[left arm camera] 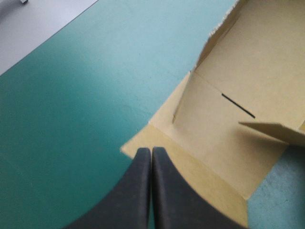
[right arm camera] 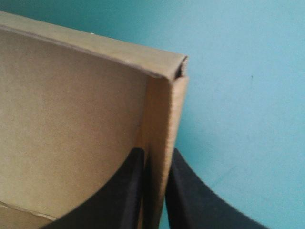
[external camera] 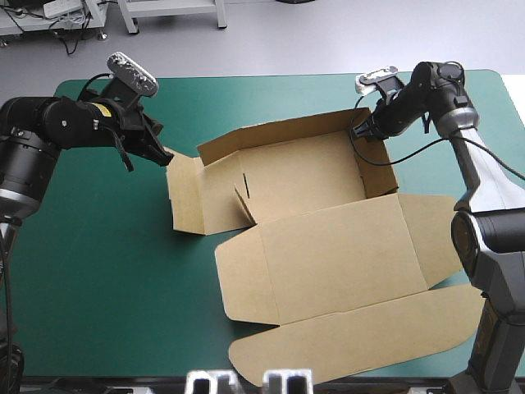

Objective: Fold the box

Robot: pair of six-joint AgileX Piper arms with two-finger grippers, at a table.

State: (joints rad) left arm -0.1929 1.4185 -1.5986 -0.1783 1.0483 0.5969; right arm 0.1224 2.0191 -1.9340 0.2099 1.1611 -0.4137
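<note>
Under my work lies the broad tabletop (external camera: 98, 271) in its smooth teal-green cover, a flat matte sheet with rounded far corners. Its far edge runs straight from side to side, and pale grey floor (external camera: 328, 41) shows beyond it. Seen from my left wrist, an edge of the cover crosses slantwise with that grey floor past it; from my right wrist the cover is one plain teal-green field.

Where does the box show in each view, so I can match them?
High view: the box mid-table, far walls raised, lid flat nearward.
Left wrist view: its flat side flap ahead of the left gripper, jaws shut.
Right wrist view: its corner wall between the jaws of the right gripper.
Shared landmark: the teal-green cover.
</note>
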